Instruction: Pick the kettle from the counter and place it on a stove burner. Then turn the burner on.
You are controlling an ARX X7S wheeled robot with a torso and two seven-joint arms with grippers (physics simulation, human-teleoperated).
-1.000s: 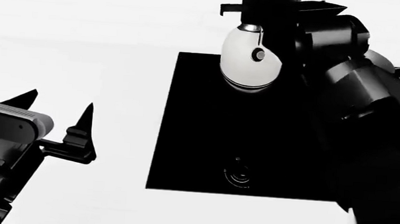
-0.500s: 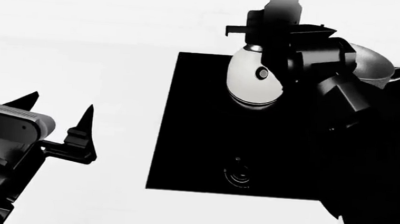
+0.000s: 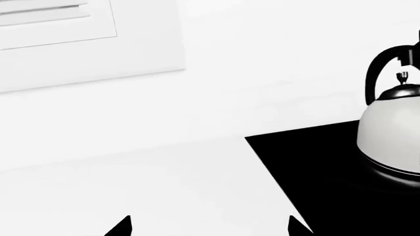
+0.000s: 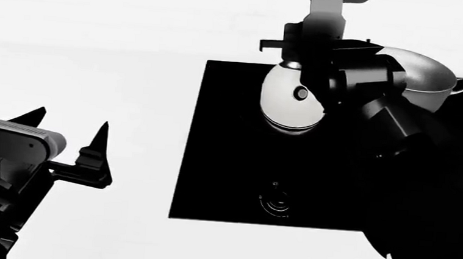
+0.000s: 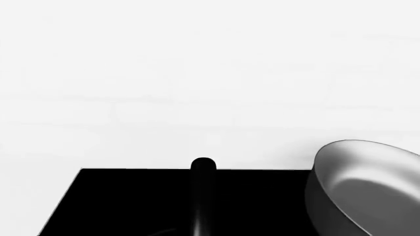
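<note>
The white kettle (image 4: 291, 103) is at the far left part of the black glass cooktop (image 4: 221, 165), at or just above the glass. My right gripper (image 4: 300, 50) is over it, shut on its black arched handle (image 5: 202, 196), which runs down the middle of the right wrist view. The kettle also shows in the left wrist view (image 3: 392, 135). No burner ring shows in the glass. My left gripper (image 4: 69, 135) is open and empty over the white counter (image 4: 97, 71), left of the cooktop; its fingertips (image 3: 121, 227) frame bare counter.
A grey steel saucepan (image 4: 425, 82) stands on the cooktop right of the kettle, close to my right arm; it also shows in the right wrist view (image 5: 367, 189). A round control dial (image 4: 275, 201) sits near the cooktop's front edge. A white wall lies behind.
My right arm has carried the kettle nearer and lower over the cooktop, then nearly stopped. The saucepan has come into view behind the arm. The left arm has not moved.
</note>
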